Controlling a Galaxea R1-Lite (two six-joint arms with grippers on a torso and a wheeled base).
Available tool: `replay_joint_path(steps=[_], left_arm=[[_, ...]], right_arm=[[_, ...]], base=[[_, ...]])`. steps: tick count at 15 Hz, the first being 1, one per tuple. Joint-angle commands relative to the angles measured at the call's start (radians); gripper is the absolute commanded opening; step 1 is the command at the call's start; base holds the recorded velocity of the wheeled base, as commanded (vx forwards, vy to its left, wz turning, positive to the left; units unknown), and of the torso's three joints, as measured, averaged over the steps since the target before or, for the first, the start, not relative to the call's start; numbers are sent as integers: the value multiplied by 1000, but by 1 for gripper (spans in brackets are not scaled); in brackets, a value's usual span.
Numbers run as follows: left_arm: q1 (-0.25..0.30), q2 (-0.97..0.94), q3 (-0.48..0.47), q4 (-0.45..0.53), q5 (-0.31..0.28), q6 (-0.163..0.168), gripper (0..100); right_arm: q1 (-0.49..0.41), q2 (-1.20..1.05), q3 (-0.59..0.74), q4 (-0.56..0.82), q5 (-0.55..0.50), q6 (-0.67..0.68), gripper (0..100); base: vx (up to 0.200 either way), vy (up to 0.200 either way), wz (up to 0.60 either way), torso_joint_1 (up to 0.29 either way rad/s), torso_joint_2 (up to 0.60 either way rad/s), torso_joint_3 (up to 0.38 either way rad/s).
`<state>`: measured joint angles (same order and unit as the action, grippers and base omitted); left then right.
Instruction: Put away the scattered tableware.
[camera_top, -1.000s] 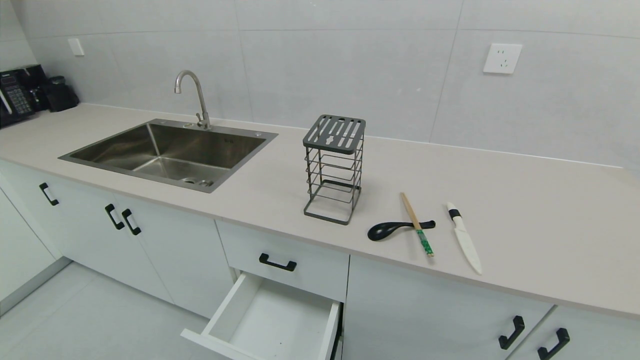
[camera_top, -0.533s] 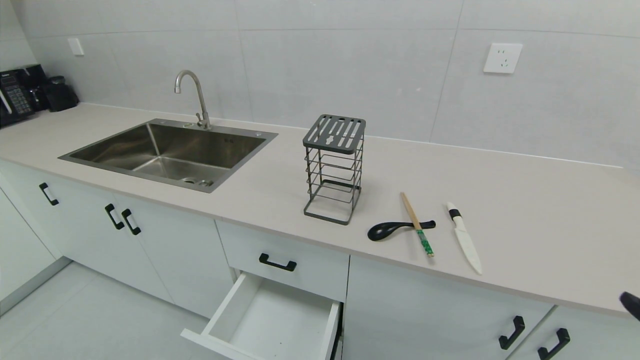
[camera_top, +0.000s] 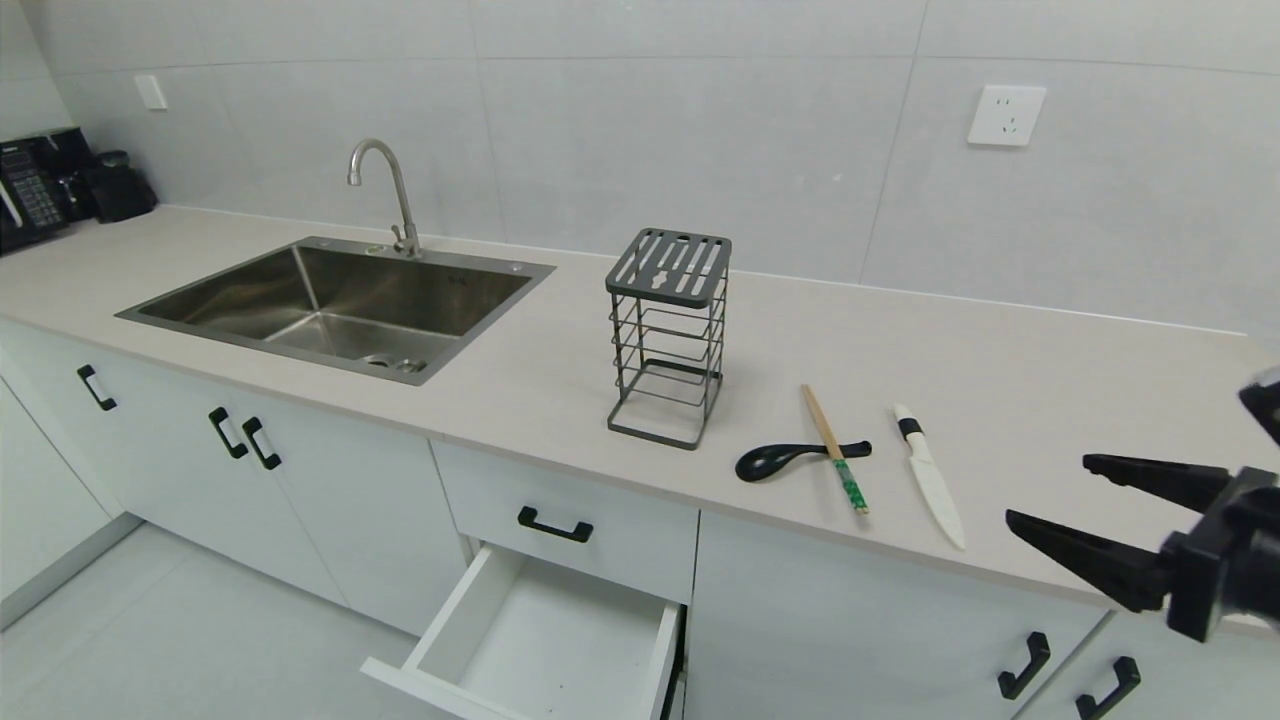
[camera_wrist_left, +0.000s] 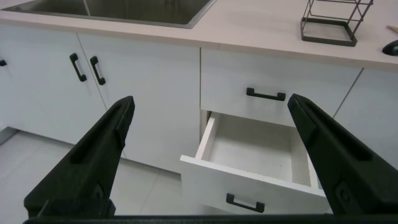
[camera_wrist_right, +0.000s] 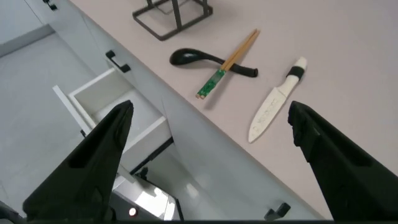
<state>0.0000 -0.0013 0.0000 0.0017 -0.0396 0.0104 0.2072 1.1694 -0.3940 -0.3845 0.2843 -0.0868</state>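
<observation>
A black spoon (camera_top: 790, 459) lies on the countertop near its front edge, with a pair of wooden chopsticks (camera_top: 833, 448) across its handle. A white knife (camera_top: 930, 477) with a black collar lies just to their right. My right gripper (camera_top: 1050, 490) hangs open to the right of the knife, over the counter's front edge, holding nothing. From its wrist I look down on the spoon (camera_wrist_right: 199, 59), chopsticks (camera_wrist_right: 227, 65) and knife (camera_wrist_right: 273, 106) between the fingers (camera_wrist_right: 93, 162). My left gripper (camera_wrist_left: 210, 99) is open and empty, in front of the cabinets, facing the open drawer (camera_wrist_left: 255, 149).
A dark wire rack (camera_top: 668, 335) with a slotted top stands on the counter left of the spoon. Below it a white drawer (camera_top: 540, 640) is pulled out and holds nothing. A steel sink (camera_top: 340, 305) with a tap lies further left. The wall has a socket (camera_top: 1005, 116).
My right gripper has moved into the head view from the lower right corner and now hangs open beside the knife. The tableware has not moved.
</observation>
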Motion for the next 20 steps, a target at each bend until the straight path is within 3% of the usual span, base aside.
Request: replay_joint_path(steps=[1, 7, 20], left_arm=[[0, 1, 0, 0, -2, 0, 100], [0, 1, 0, 0, 0, 0, 100], [0, 1, 0, 0, -2, 0, 100]], right_arm=[[47, 187, -60, -4, -25, 10, 100], [213, 383, -155, -4, -60, 164, 100], [227, 714, -292, -113, -218, 187, 100]], base=[[0, 0, 0, 0, 0, 0], [0, 0, 0, 0, 0, 0], [0, 0, 0, 0, 0, 0]])
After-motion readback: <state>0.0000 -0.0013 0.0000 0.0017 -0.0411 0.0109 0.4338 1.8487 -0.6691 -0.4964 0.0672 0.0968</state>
